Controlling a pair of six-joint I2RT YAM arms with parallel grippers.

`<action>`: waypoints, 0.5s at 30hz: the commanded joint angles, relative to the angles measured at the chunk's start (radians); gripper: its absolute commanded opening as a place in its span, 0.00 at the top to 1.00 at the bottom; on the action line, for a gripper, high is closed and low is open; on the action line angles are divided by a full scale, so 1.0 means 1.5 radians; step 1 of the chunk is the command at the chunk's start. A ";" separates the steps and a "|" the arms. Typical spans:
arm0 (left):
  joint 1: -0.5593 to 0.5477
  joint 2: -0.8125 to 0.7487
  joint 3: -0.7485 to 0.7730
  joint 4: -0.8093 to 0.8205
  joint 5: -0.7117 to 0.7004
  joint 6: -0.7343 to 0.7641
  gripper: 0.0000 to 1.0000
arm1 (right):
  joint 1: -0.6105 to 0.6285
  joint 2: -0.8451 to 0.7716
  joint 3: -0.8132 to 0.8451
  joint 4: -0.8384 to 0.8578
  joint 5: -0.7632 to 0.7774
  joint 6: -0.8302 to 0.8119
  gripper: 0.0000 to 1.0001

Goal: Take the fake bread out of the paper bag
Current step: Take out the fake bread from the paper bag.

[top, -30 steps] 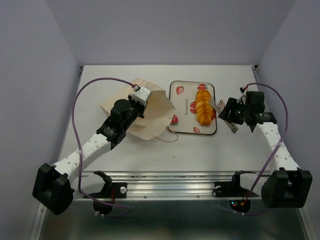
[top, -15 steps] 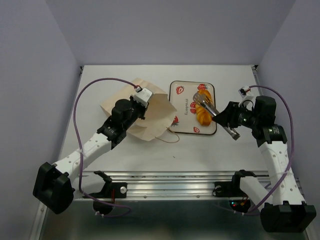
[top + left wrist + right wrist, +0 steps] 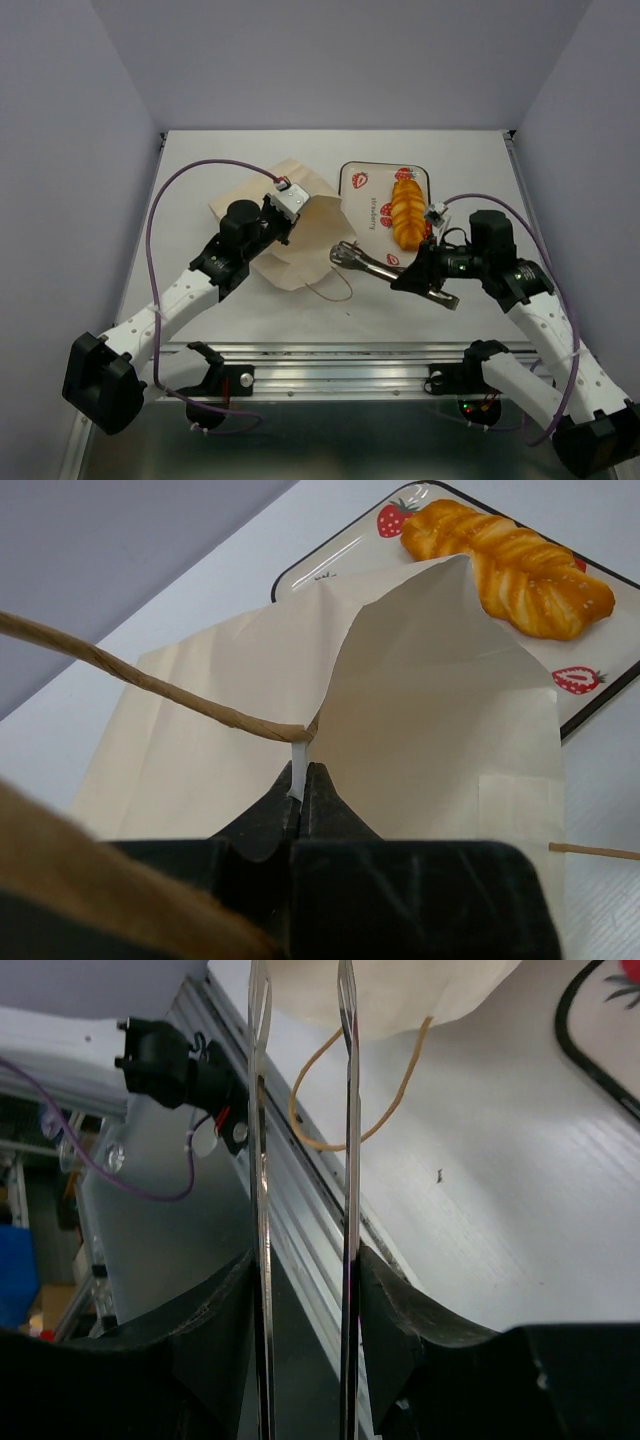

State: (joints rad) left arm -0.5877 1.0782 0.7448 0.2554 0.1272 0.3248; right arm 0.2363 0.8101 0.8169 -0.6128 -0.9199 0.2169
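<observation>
We see the left gripper (image 3: 300, 798) pinched shut on the paper bag (image 3: 300, 245) rim. The right gripper (image 3: 424, 277) squeezes metal tongs (image 3: 366, 262), tips just beside the bag's mouth. One loaf (image 3: 406, 211) sits on the tray (image 3: 342, 200).

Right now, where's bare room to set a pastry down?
Free: the left half of the white strawberry-print tray, beside the long ridged golden loaf; the white table behind and right of the tray. Crowded: between the mouth of the cream paper bag and the tray's near-left corner, with the metal tongs and cord handle.
</observation>
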 commanded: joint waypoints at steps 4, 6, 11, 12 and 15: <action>-0.002 -0.019 0.001 0.017 0.022 0.012 1.00 | 0.123 0.014 -0.016 0.089 0.067 0.043 0.52; -0.003 -0.019 0.003 0.012 0.022 0.010 1.00 | 0.145 0.025 -0.015 0.120 0.075 0.054 0.51; -0.003 -0.023 -0.001 0.008 0.025 0.009 1.00 | 0.242 0.106 0.034 0.147 0.257 0.081 0.49; -0.003 -0.023 0.000 0.008 0.025 0.009 1.00 | 0.263 0.122 0.042 0.150 0.287 0.086 0.48; -0.002 -0.021 0.002 0.008 0.025 0.006 1.00 | 0.327 0.188 0.075 0.173 0.378 0.101 0.48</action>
State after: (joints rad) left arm -0.5877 1.0725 0.7448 0.2344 0.1505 0.3317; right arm 0.6476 1.0233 0.8429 -0.4740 -0.5602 0.3313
